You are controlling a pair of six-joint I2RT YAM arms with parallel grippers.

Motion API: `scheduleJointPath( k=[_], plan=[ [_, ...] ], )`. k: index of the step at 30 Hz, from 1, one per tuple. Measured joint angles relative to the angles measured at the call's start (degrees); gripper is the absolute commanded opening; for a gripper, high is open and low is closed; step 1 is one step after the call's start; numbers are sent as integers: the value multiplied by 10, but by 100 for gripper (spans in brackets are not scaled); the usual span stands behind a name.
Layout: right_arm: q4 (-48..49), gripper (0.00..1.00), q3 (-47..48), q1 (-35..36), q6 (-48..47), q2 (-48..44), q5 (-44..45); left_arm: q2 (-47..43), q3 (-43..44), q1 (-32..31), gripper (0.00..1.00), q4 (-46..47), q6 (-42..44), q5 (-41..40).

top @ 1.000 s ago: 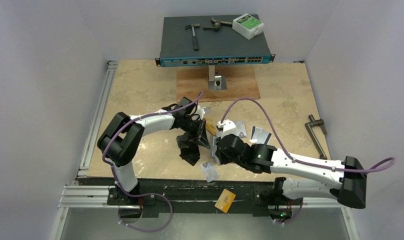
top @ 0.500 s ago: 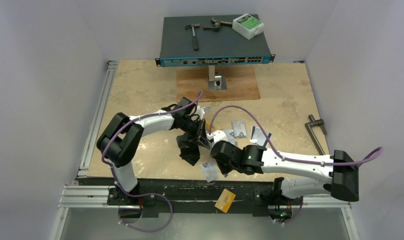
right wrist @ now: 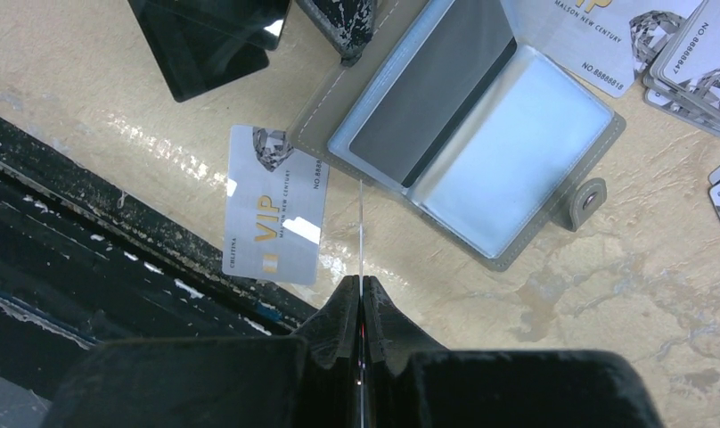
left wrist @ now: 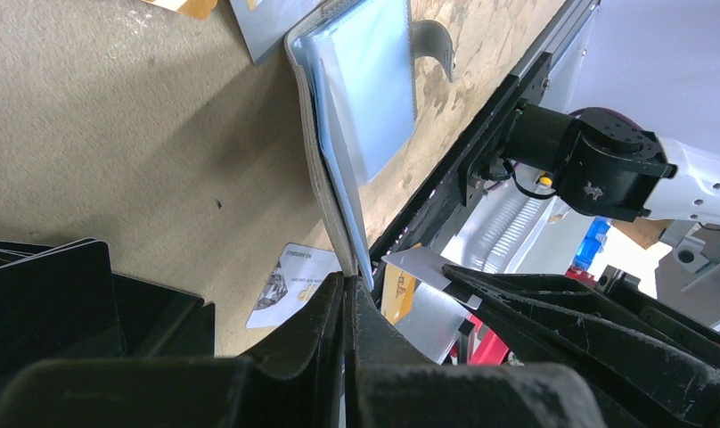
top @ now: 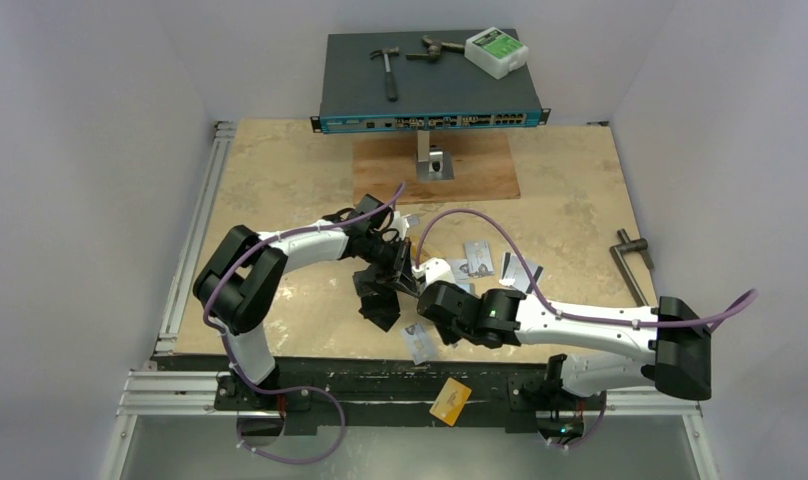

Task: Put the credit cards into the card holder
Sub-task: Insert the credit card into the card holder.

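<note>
Mottled beige tabletop (top: 280, 170), seemingly plain walls (top: 80, 150)

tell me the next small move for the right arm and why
Probably ease the right gripper forward and tilt it, bringing the card toward a clear sleeve of the card holder. The card is pinched edge-on, with its tip just short of the holder's near edge. The left gripper pinches the holder's flap, and the holder is open.
</note>
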Motion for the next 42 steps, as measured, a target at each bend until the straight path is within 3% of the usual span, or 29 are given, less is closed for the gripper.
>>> scheduleJointPath(
  k=[42],
  plan=[
    [24, 0, 0, 0, 10, 14, 20, -3, -1, 2, 0, 6, 0, 8]
  ],
)
